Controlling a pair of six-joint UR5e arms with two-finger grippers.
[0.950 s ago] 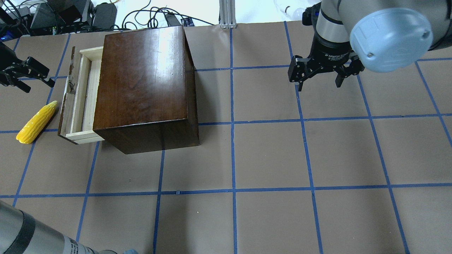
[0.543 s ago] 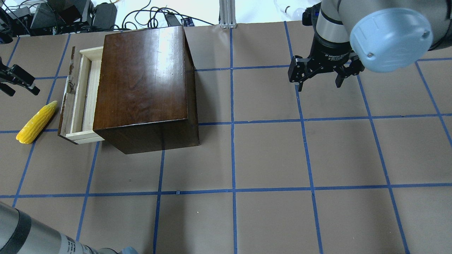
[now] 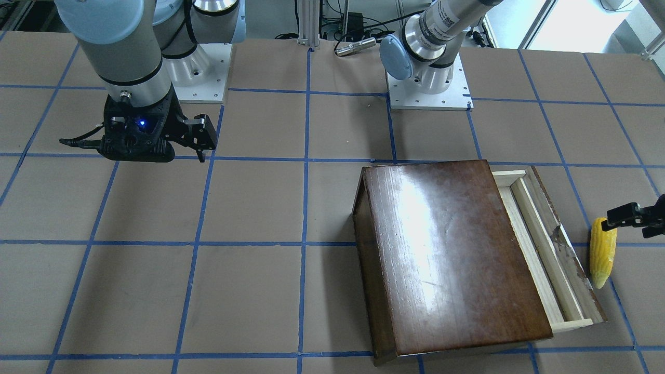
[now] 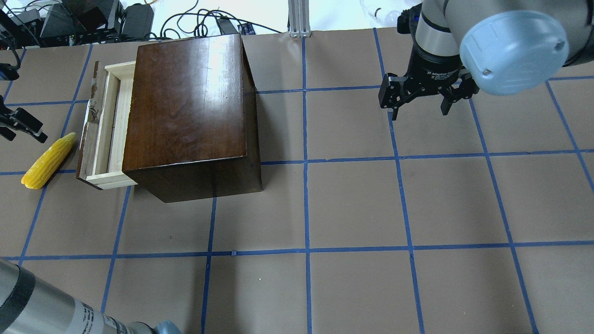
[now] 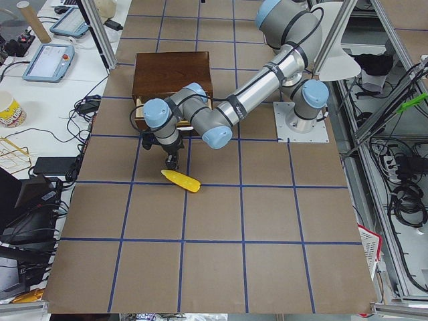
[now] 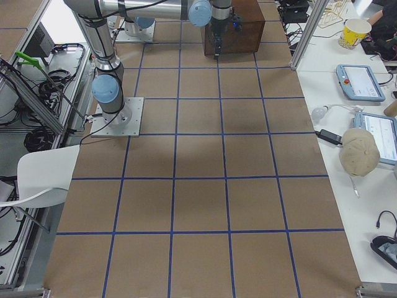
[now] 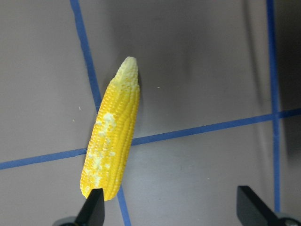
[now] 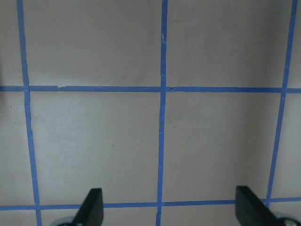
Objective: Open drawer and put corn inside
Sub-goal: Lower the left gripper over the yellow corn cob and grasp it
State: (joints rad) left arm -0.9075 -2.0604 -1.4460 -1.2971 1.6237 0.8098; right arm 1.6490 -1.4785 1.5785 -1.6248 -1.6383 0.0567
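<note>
The left end effector [image 7: 174, 210] hangs with its fingers spread wide and nothing between them. The wrist view looks straight down on the corn [image 7: 113, 136]. The cob sits off to one side of the gap rather than centred in it, with its blunt end close by one fingertip [image 7: 95, 207] and its pale tapered tip pointing away. It lies flat on the bench [image 4: 352, 204], apparently untouched, just beside the dark front panel of the drawer [image 4: 104, 125]. The drawer is pulled partway out of the dark-brown box [image 4: 190, 102] toward the robot's left, showing a strip of pale tray with no corn in it. So the opening step looks done, at least enough to expose the tray. The pick, the carry and the drop into the tray all remain, and the exposed slot seems narrow for a cob of this length unless it goes in lengthwise. Well apart on the other side, the right end effector [image 4: 420, 101] also stands spread and empty over bare bench, taking no part.
</note>
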